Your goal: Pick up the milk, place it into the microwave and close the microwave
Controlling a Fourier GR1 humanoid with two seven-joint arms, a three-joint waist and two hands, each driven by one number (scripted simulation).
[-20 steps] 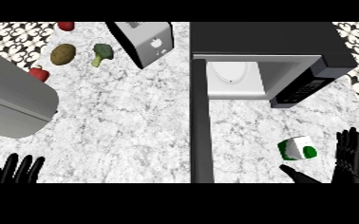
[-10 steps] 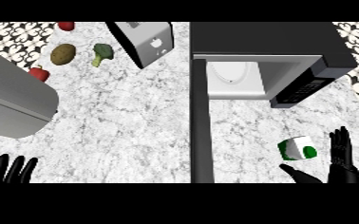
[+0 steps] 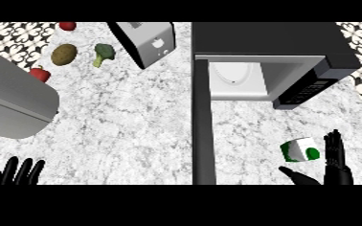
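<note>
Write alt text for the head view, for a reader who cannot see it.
The robot's right hand, fingers straight, flanks a green-and-white milk carton on the marble counter, below a microwave with its door swung open. The left hand rests at the lower left edge; vegetables lie at upper left.

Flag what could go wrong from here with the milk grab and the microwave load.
1. The right hand is open beside the milk carton, with nothing curled round it yet; closing off-centre could tip the carton or push it away.
2. The open microwave door stands left of the carton, so a wide swing toward the microwave could clip it.
</note>
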